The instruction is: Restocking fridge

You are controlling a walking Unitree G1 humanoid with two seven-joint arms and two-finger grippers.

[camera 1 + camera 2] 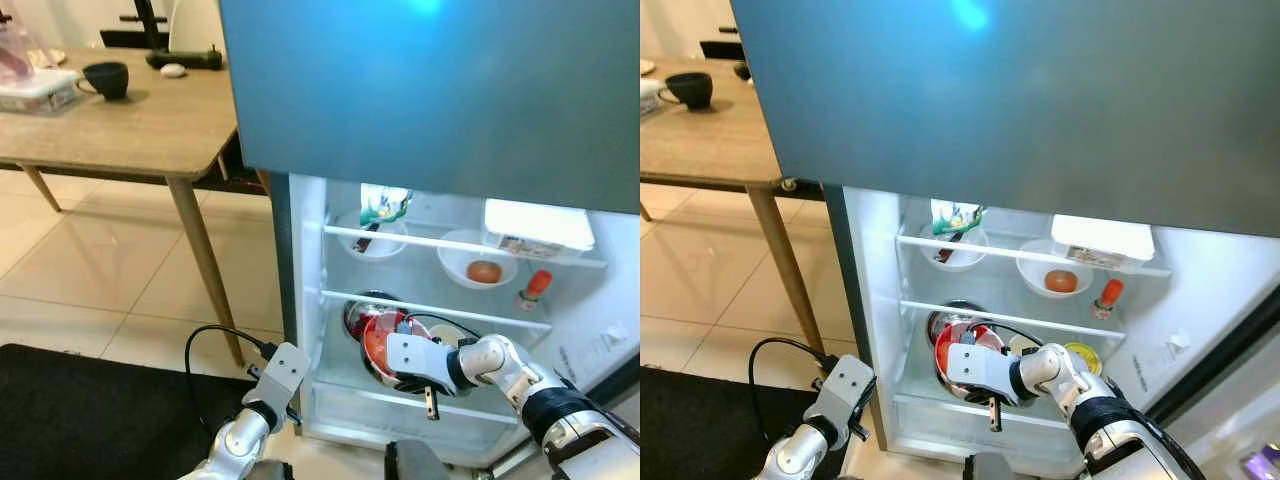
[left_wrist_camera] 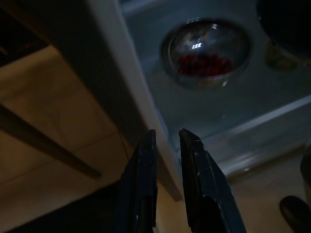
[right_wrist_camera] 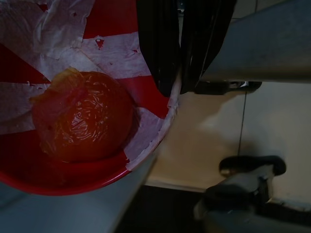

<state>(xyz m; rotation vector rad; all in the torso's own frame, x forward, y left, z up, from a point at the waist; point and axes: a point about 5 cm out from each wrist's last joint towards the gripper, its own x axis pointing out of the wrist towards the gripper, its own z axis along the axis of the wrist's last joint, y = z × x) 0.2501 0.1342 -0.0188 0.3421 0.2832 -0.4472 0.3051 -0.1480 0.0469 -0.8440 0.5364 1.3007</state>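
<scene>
While its fingers pinch the rim of the red bowl held above the lower fridge shelf, the right tool reaches inside; an orange fruit lies in it. The left tool, nearly closed and empty, hangs beside the fridge.

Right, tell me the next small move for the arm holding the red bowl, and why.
Probably move the red bowl further in and down onto the lower shelf, then open the fingers. The right gripper pinches the bowl's rim at the shelf's front edge, and the right wrist view shows part of the bowl overhanging the floor. The wrapped tomato sits inside it. The left gripper waits outside the fridge.
</scene>
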